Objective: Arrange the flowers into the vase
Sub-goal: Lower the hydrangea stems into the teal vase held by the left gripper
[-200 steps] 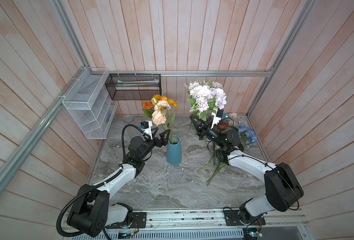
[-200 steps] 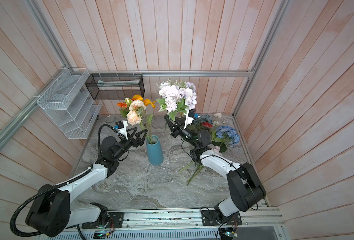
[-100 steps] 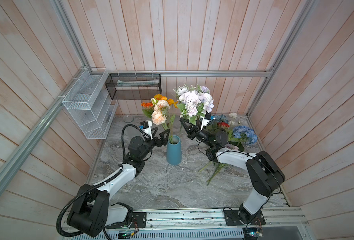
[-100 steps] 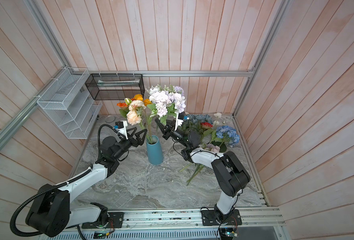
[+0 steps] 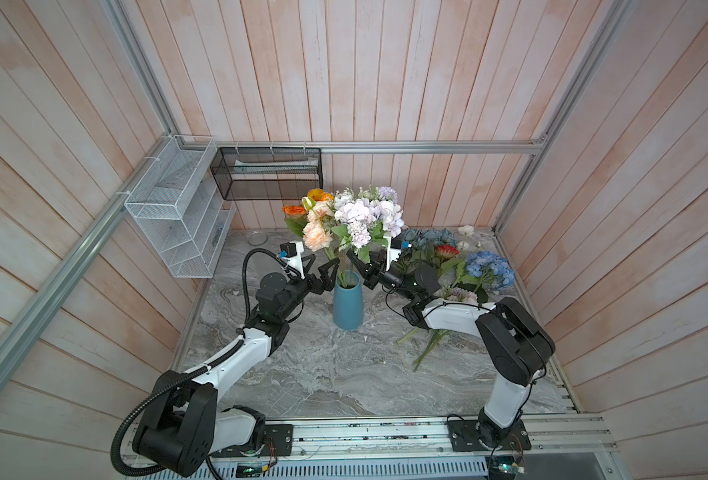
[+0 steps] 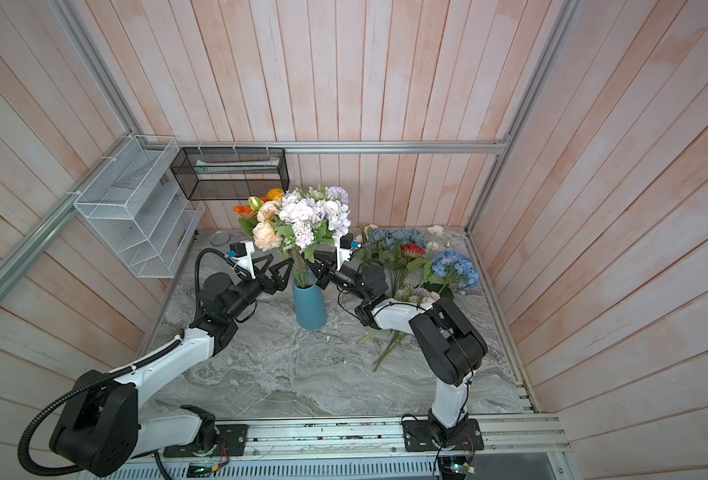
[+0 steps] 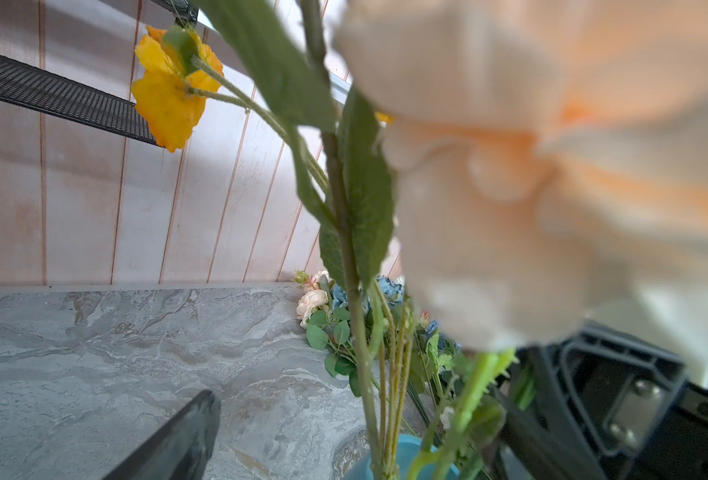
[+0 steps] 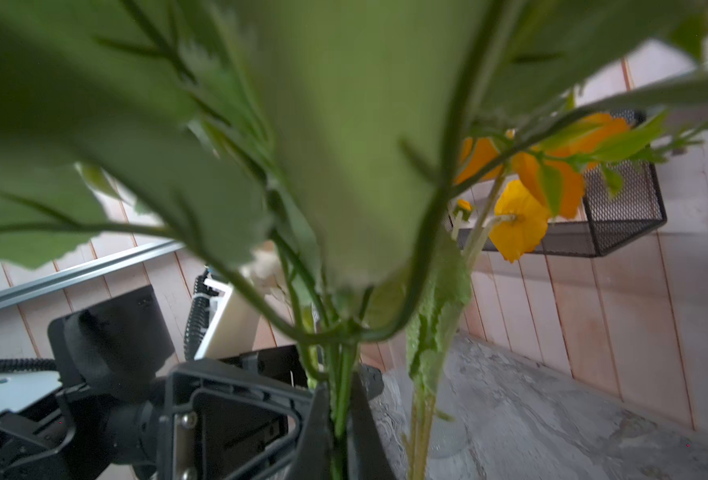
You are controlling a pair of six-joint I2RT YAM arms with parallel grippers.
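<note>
We note right arm stretched low toward centre, right gripper (image 5: pixel 356 264) clamped on the stem of the lavender-white bunch (image 5: pixel 364 214) just above the blue vase (image 5: pixel 347 305). Left gripper (image 5: pixel 322 267) spread wide, empty, beside the peach blooms (image 5: pixel 317 237) in it.

- Walls (image 5: pixel 385 62): pale, pink-washed wood planks close in the back and both sides in both top views.
- Aluminium frame (image 5: pixel 427 147): silver bars run along the back wall and up the corners.
- White wire rack (image 5: pixel 169 208): tiered shelves hung on the left wall, tied to a frame bar.
- Black mesh basket (image 5: pixel 269 174): hangs from the back bar, just beside the rack.
- Table (image 5: pixel 344 374): grey marbled surface with pale veins.
- Clear round vase (image 5: pixel 256 237): stands on the table's back left corner, near the rack.
- Metal track (image 5: pixel 385 432): lines the table's near edge.
- Light: soft and even, with faint shadows.
</note>
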